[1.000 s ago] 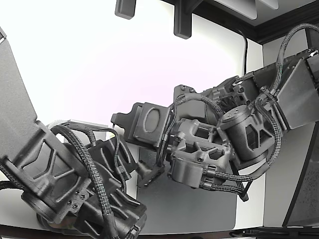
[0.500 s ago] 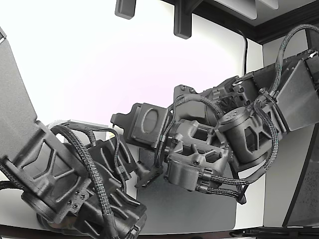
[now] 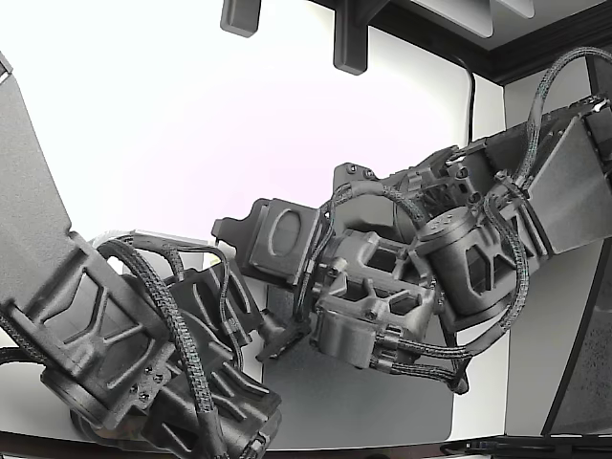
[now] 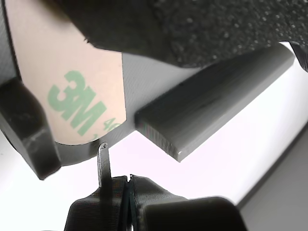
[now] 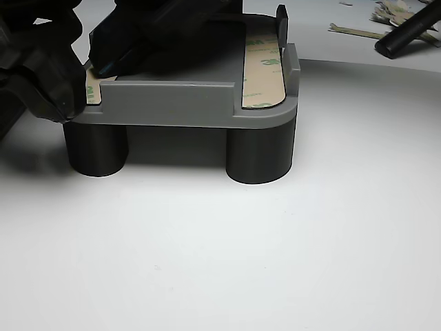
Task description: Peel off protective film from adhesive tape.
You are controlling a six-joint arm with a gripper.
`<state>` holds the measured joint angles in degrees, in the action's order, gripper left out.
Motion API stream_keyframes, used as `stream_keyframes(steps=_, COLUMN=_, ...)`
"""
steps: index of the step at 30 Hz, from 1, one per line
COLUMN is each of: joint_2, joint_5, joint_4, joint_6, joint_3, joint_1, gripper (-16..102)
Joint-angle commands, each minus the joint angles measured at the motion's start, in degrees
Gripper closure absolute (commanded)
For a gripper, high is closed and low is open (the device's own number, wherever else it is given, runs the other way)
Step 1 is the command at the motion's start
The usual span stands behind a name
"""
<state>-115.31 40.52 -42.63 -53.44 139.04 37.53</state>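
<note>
In the wrist view a tan protective film [image 4: 72, 91] with green 3M print lies on the adhesive tape along a grey part [image 4: 144, 82]. My gripper [image 4: 115, 177] has its jaws pressed together, and its thin tip stands at the film's rounded end. Whether film is pinched there I cannot tell. In the other view the grey part [image 5: 172, 103] stands on round legs. One film-covered strip [image 5: 263, 69] shows fully. A second strip [image 5: 93, 89] is mostly hidden under black gripper bodies. In the exterior view my gripper [image 3: 275, 341] is buried between the two arms.
A second arm [image 3: 124, 335] fills the exterior view's lower left, and its black finger [image 4: 24, 125] rests against the part. A foam-padded block [image 4: 216, 24] hangs close above the tape. Peeled film scraps [image 5: 386, 14] and a black tool [image 5: 410, 31] lie behind the part.
In the exterior view my wrist has shifted slightly down and to the left, toward the part. The other arm has not moved.
</note>
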Motion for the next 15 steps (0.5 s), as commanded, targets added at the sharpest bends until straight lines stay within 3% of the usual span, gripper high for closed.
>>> stream_keyframes(steps=1, joint_2=-0.79, joint_5=0.26, joint_4=0.09, joint_6=0.26, joint_3=-1.76, joint_1=-0.35, gripper=97)
stream_keyframes(steps=15, joint_2=-0.88, joint_5=-0.09, joint_4=0.0, joint_6=0.62, joint_3=-1.76, joint_1=-0.26, gripper=97)
